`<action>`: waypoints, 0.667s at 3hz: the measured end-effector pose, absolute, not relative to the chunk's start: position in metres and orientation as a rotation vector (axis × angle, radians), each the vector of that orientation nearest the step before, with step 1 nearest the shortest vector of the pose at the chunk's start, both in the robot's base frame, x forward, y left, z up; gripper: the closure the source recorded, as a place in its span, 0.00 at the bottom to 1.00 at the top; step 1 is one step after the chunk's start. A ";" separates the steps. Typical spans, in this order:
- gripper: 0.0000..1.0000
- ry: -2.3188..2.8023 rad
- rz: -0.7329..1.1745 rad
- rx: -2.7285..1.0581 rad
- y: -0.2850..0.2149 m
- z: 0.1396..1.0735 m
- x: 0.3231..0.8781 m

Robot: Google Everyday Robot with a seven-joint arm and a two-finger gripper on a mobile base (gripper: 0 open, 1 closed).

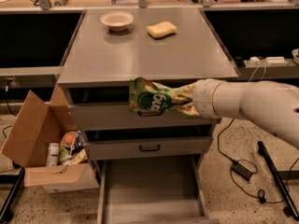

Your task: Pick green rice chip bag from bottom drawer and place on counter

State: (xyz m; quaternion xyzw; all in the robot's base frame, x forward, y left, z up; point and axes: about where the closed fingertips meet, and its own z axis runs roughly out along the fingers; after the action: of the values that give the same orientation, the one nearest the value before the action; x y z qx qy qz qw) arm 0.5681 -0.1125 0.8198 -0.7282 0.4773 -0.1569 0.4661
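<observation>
The green rice chip bag hangs in the air in front of the top drawer front, just below the front edge of the counter. My gripper comes in from the right and is shut on the bag's right end; the crinkled bag covers most of its fingers. The bottom drawer is pulled out below, its flat floor bare.
A white bowl and a yellow sponge sit at the back of the counter. An open cardboard box with packets stands on the floor at the left. Cables and a power brick lie on the floor at the right.
</observation>
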 end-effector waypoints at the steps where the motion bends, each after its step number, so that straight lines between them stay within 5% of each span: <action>1: 1.00 1.163 -0.518 -1.800 -0.117 0.870 0.570; 2: 1.00 1.161 -0.524 -1.794 -0.118 0.874 0.573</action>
State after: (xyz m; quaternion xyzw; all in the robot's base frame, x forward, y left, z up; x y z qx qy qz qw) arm 0.5731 -0.1178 0.8742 -0.7268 0.4704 -0.2121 0.4534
